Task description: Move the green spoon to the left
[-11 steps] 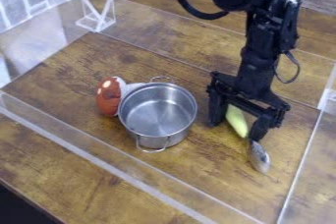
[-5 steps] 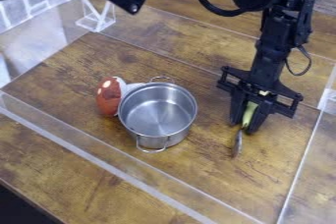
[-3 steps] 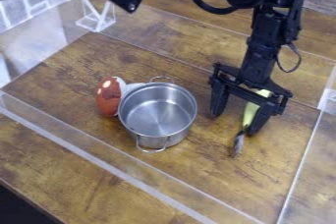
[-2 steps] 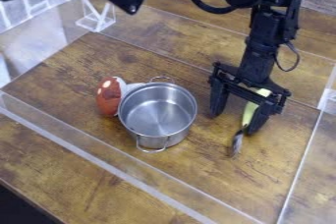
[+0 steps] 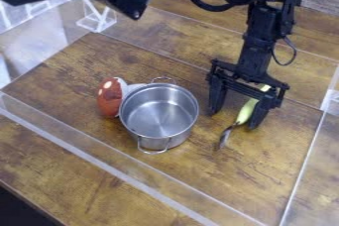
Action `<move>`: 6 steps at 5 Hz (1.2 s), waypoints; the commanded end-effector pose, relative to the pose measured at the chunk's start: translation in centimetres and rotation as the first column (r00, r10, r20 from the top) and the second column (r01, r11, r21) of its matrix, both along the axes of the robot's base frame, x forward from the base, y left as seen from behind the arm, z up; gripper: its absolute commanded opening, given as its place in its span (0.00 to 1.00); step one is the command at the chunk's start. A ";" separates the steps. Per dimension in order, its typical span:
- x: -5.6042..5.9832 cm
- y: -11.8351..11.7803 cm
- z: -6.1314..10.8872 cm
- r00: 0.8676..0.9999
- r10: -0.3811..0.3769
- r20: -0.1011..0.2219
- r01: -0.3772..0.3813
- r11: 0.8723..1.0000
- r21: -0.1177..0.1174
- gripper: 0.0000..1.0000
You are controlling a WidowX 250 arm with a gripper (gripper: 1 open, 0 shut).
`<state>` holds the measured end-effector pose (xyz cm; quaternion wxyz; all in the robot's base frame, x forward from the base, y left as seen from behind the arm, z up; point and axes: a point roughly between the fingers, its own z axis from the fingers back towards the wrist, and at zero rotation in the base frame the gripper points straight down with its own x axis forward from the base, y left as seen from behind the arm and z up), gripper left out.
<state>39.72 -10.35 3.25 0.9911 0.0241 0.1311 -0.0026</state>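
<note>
We are seeing the gripper [image 5: 244, 110] standing wide and low over the surface [image 5: 79, 154], its fingers on either side of the green spoon [image 5: 245, 112]. The spoon is lying to the right of the steel pot [image 5: 159, 116] as the camera looks, its handle between the fingers and its metal bowl pointing toward the near edge. We are judging that the grasp is the step in hand: we are wanting the jaws centred across the handle, low enough to catch thin plastic, before closing gently. A lopsided closing is likely to spin the spoon rather than grip it.
</note>
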 end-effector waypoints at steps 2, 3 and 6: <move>0.2 -0.8 1.5 0.999 -0.006 0.041 0.008 0.999 -0.046 0.00; -0.6 -1.9 1.7 0.999 -0.025 0.041 0.028 0.997 -0.071 0.00; -1.7 -5.9 2.5 0.992 -0.117 0.053 0.125 0.975 -0.183 0.00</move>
